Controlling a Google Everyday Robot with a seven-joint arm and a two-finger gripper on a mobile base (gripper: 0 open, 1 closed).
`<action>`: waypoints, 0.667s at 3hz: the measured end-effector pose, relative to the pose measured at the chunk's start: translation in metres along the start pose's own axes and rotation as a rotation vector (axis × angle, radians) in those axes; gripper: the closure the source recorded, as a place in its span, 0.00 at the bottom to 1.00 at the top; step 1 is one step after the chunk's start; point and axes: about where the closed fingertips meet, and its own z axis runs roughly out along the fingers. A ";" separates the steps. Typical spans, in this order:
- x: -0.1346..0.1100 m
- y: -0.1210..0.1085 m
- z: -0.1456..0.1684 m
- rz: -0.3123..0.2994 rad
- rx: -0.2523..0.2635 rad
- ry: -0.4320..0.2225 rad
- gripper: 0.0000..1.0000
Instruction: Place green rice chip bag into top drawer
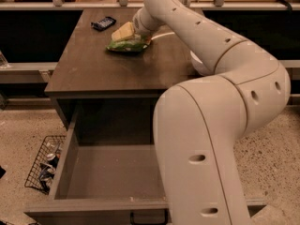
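Observation:
The green rice chip bag (125,45) lies flat on the dark wooden table top (93,69), near its far middle. My gripper (124,32) is at the bag's far upper edge, reaching down onto it from the right. The bag rests on the table. The top drawer (65,172) stands pulled out below the table's front edge, and the part of its inside that I can see holds nothing. Its front panel with the small black handle (149,218) is at the bottom of the view. My own arm hides the drawer's right part.
A small dark snack packet lies at the table's far left. A white bowl (196,63) shows partly behind my arm at the table's right. A black wire basket (43,165) with items stands on the speckled floor left of the drawer.

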 end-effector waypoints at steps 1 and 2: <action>0.001 0.001 0.002 0.000 -0.002 0.003 0.17; 0.001 0.001 0.002 0.000 -0.002 0.003 0.40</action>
